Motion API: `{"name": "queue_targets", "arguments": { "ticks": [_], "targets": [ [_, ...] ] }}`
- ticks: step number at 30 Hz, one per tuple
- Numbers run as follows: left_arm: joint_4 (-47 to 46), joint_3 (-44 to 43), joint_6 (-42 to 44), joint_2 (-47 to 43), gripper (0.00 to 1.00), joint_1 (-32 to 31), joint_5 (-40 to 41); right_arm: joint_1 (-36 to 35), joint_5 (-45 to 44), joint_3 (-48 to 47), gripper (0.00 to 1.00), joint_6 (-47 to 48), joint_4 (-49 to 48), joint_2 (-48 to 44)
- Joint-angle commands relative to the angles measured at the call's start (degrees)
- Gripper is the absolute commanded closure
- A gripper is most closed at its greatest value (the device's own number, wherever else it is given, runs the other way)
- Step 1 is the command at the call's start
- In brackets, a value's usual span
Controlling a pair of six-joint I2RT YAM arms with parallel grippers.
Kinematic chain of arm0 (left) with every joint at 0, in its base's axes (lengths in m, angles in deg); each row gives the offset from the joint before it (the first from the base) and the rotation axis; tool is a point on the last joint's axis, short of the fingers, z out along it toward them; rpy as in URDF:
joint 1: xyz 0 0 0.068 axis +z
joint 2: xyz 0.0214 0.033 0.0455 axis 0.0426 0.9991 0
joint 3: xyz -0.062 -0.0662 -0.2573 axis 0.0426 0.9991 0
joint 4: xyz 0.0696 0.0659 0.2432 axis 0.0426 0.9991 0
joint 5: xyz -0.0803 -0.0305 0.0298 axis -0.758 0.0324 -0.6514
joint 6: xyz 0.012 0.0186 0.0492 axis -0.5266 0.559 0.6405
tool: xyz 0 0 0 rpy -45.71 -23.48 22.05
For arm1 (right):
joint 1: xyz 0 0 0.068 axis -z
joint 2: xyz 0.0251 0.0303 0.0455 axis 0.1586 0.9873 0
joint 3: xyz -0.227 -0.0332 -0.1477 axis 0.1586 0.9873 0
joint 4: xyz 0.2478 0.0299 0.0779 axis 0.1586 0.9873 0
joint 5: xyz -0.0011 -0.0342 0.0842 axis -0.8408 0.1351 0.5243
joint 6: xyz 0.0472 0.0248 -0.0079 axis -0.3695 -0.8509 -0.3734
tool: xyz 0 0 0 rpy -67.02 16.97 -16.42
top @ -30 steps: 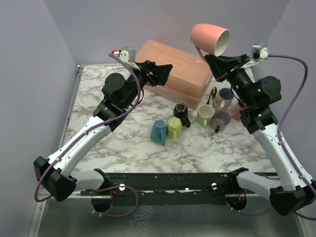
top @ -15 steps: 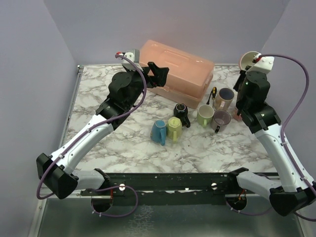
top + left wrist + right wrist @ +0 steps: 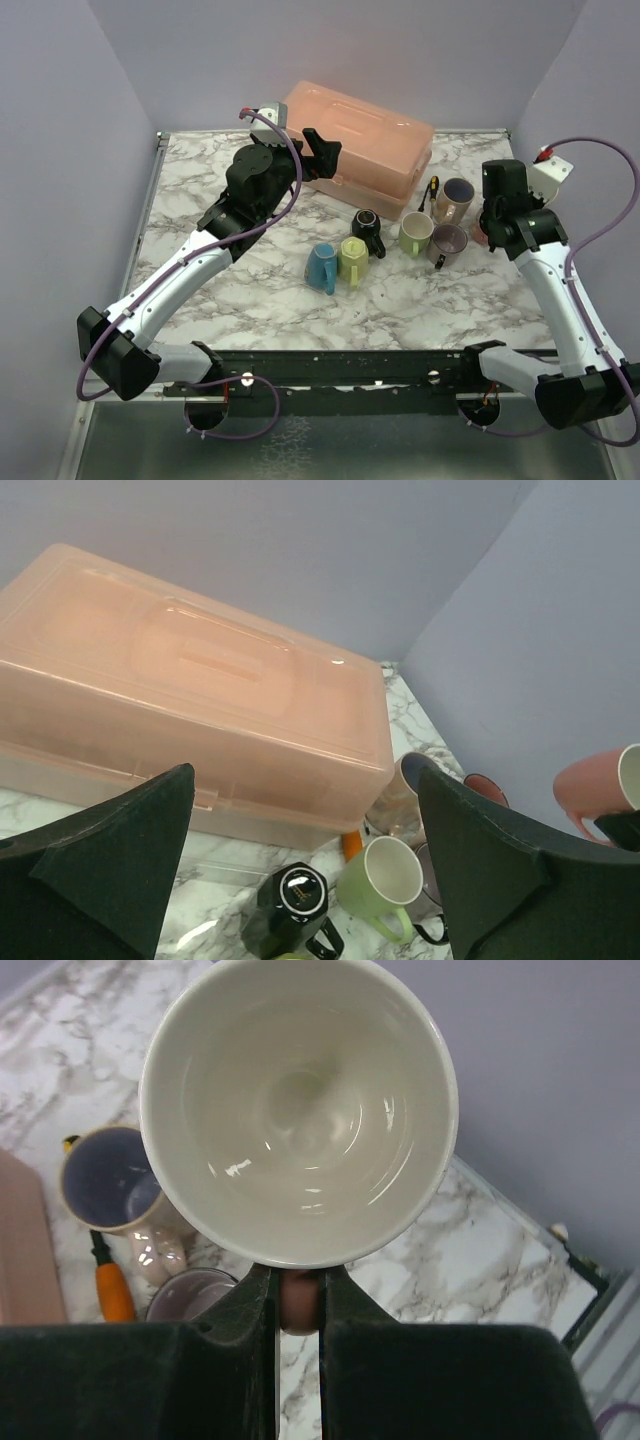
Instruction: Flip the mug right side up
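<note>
Top view: my left gripper (image 3: 322, 150) hangs over the near left end of the pink lidded container (image 3: 370, 130), which sits at the far edge of the marble table (image 3: 200, 170). The right arm (image 3: 520, 225) is folded low near the table's right edge. Its wrist covers the fingers, so I cannot pick out the held mug from here. Near the middle of the table stand a blue mug (image 3: 322, 267), a yellow-green mug (image 3: 353, 258), a black mug (image 3: 367, 228) and a light green mug (image 3: 415, 232).

Left wrist view: the two dark fingers (image 3: 110, 850) sit at opposite sides of the frame, spread wide and holding nothing. The container, the mugs and the screwdriver's orange handle show beyond them. The pink mug (image 3: 598, 785) shows at the right edge, with a dark gripper part touching it from below.

Right wrist view: my right gripper (image 3: 298, 1300) is pinched tight on the pink mug's handle, and the mug's cream-coloured inside faces straight at the camera. It is held above the table near the right edge. Below it are a beige mug (image 3: 105, 1180), a purple-lined mug (image 3: 195, 1295) and an orange-handled screwdriver (image 3: 112, 1285).
</note>
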Motion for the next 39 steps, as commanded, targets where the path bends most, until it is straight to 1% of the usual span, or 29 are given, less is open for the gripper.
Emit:
{"name": "queue_targets", "arguments": {
  "ticks": [1, 10, 17, 27, 39],
  "targets": [
    [0.88, -0.04, 0.89, 0.10, 0.07, -0.01, 1.50, 3.52, 1.01, 2.53, 0.99, -15.72, 8.73, -1.57],
    [1.43, 0.22, 0.86, 0.13, 0.07, 0.05, 1.67, 5.89, 9.36, 10.32, 1.00, -27.04, 11.37, -2.53],
    [2.14, 0.52, 1.37, -0.30, 0.07, 0.08, 2.17, 6.78, 13.91, 16.54, 1.00, -29.87, 8.49, -1.83],
    [2.65, 0.51, 1.69, -0.41, 0.07, 0.14, 2.31, 8.20, 18.75, 25.51, 1.00, -27.18, -0.60, 0.48],
    [3.50, 0.57, 2.09, -0.35, 0.07, 0.16, 2.35, 8.47, 21.15, 27.35, 0.99, -21.80, -7.78, 4.50]
  ]
}}
